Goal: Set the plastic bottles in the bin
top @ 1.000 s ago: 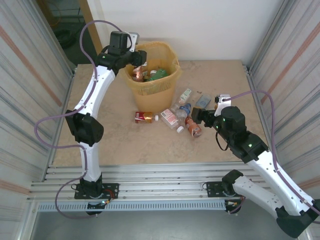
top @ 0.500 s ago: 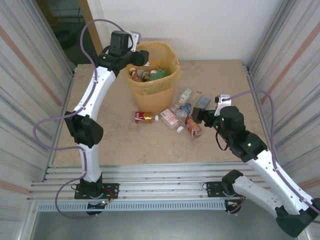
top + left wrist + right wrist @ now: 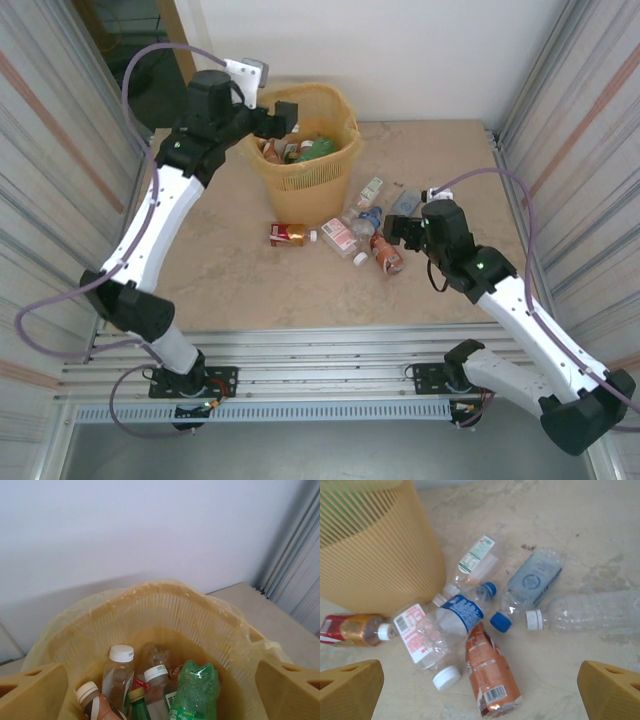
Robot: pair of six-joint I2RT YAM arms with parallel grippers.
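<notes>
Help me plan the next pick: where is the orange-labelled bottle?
In the right wrist view the orange-labelled bottle lies on the table, low centre, right of a white cap and below the blue-labelled bottle.

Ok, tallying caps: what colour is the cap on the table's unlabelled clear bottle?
White cap, best seen in the right wrist view.

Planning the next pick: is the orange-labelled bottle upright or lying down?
Lying down: the orange-labelled bottle rests on its side on the table.
</notes>
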